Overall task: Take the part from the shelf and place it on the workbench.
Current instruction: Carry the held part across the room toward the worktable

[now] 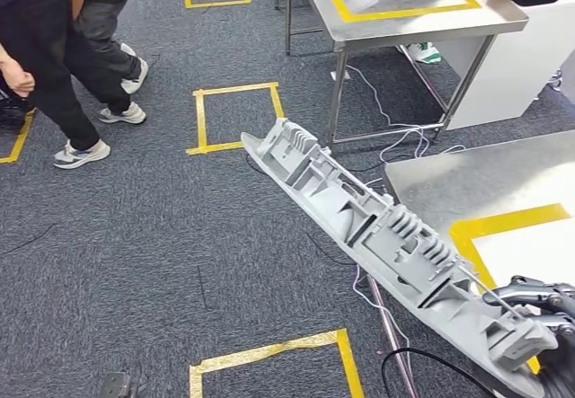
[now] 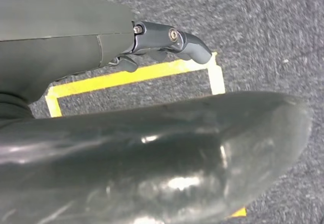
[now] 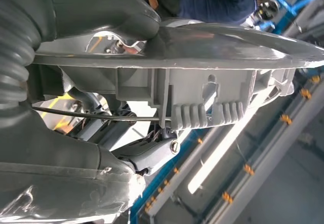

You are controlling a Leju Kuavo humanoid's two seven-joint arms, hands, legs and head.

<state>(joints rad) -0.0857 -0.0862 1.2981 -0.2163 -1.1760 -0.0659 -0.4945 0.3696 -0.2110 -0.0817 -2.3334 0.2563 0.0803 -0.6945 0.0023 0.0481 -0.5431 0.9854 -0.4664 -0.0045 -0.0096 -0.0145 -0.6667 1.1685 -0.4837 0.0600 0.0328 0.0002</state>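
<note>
The part (image 1: 366,218) is a long grey plastic moulding with ribs and clips, slanting over the carpet from the centre toward the lower right. My right hand (image 1: 551,301) grips its near end at the lower right edge of the head view. In the right wrist view the thumb (image 3: 114,16) presses one face of the part (image 3: 214,82) and dark fingers (image 3: 153,153) wrap the other. The steel workbench (image 1: 474,178) with yellow tape lies just right of the part, partly beneath its held end. My left hand (image 2: 164,42) hangs over the carpet, fingers extended, holding nothing.
A second steel table (image 1: 434,21) stands at the back. Two people (image 1: 61,57) stand at the upper left. Yellow tape squares (image 1: 234,118) mark the grey carpet. Cables (image 1: 400,142) trail on the floor near the workbench leg.
</note>
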